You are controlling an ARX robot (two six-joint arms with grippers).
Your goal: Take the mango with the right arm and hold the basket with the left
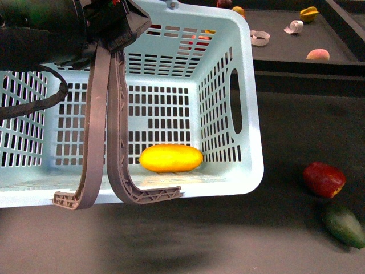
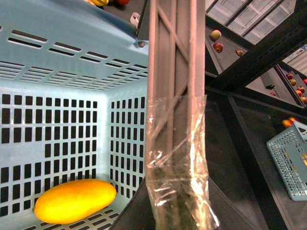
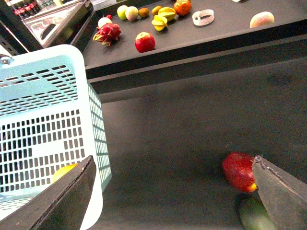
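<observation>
Mango (image 1: pixel 171 158) lies in basket (image 1: pixel 252 148); left jaws clamp its rim.

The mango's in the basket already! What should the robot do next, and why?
Probably just pull the right gripper back to rest: its fingers are open and empty, and the mango already lies in the basket.

Red fruit (image 1: pixel 323 179) beside green fruit (image 1: pixel 344 225).

Basket (image 1: pixel 255 125) plastic, glossy; mango (image 1: pixel 171 158) smooth; tabletop (image 1: pixel 228 240) prob. matt.
</observation>
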